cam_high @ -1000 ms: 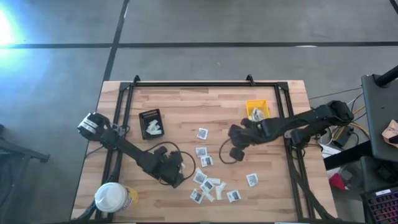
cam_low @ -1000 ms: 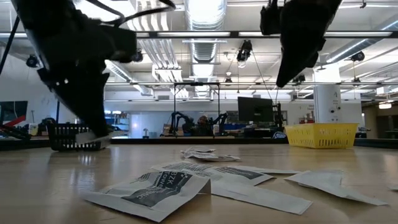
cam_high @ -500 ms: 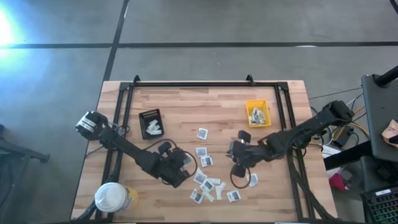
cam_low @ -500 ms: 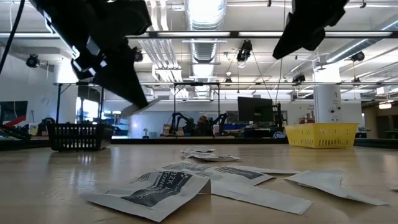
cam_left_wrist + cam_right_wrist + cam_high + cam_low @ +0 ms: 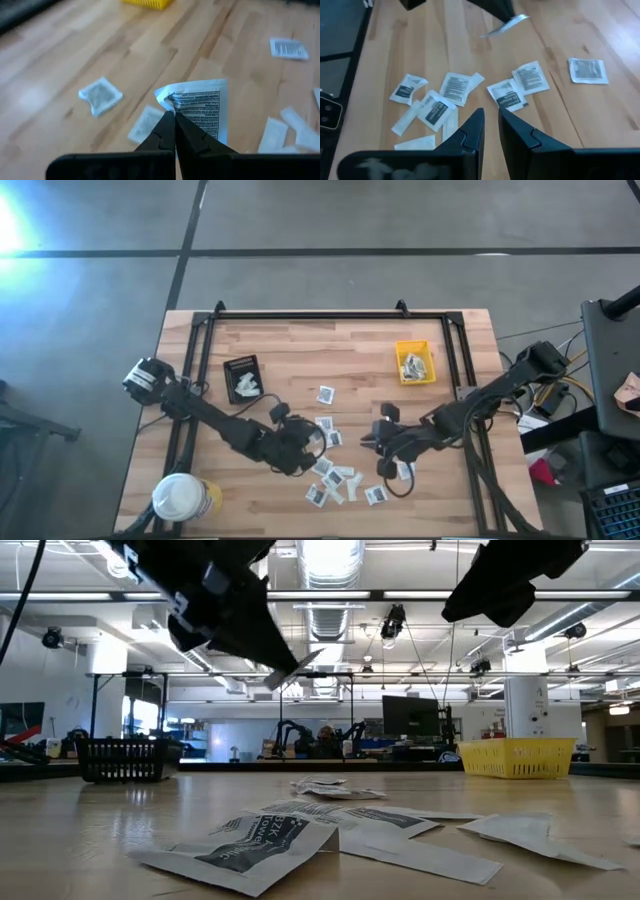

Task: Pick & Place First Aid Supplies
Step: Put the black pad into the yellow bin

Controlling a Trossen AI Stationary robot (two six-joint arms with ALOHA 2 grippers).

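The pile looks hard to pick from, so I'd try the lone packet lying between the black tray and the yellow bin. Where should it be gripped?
Grip the packet by one edge, coming straight down from above. It lies flat on the table, apart from the others, so every edge is free. Nothing stands up to pinch, so a finger probably has to slide under an edge.

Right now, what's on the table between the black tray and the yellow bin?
High view: bare wood between the black tray and yellow bin, except one packet slightly below that line.

Our right end effector (image 5: pixel 490 125), fingers slightly parted, hangs above scattered packets (image 5: pixel 456 87) on the counter (image 5: pixel 560 145); beyond, perhaps the other arm's packet (image 5: pixel 506 25).
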